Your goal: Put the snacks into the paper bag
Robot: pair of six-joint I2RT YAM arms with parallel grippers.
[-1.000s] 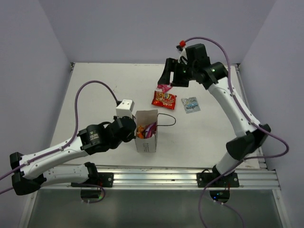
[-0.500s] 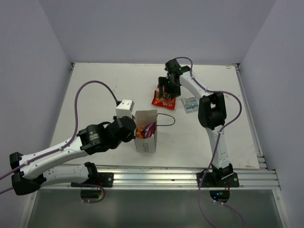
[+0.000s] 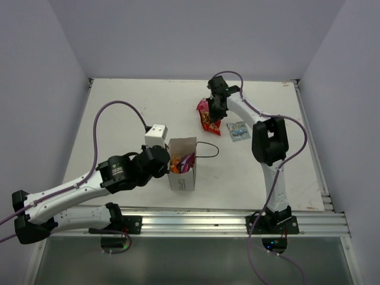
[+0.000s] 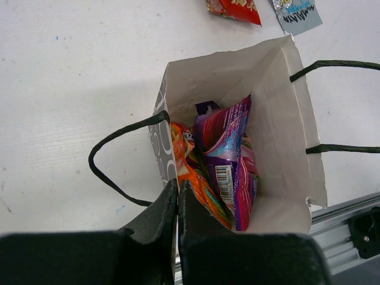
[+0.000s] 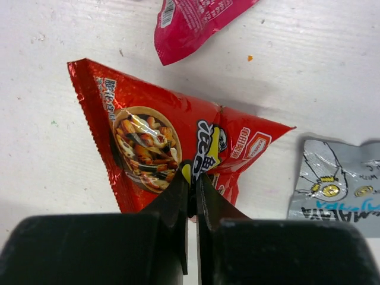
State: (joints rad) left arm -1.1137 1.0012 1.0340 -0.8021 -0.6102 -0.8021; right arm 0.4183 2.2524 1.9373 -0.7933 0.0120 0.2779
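The left gripper (image 4: 178, 189) sits at the near-left of the counter (image 3: 130, 107). Its jaws are together, clamped on the near wall of the paper bag (image 4: 279, 119), exactly as a second ago. The bag stands upright and open with its loop handles splayed to either side. Two snacks are already in it, standing on edge against each other: an orange packet (image 4: 195, 178) and a pink-purple packet (image 4: 228, 151).

Beyond the bag, toward the far right, the picture has changed. A second ago the right gripper (image 5: 193, 185) hung above the loose snacks with its jaws wide apart. Since then it has dropped onto the red packet (image 5: 148, 142) and its jaws have closed. The foil is now pinched at a puckered fold in the middle of the packet. In the overhead view the red packet looks tilted and shifted from where it lay, but I cannot tell whether it is clear of the counter.

The magenta packet (image 5: 190, 24) lies just beyond the red one, and the pale blue packet (image 5: 338, 184) lies just to its right. Both are flat on the counter and untouched.

So the grasp for the third snack appears made. What remains for it is the lift and the carry across to the held-open bag. After that, the two packets on the counter are still to come.
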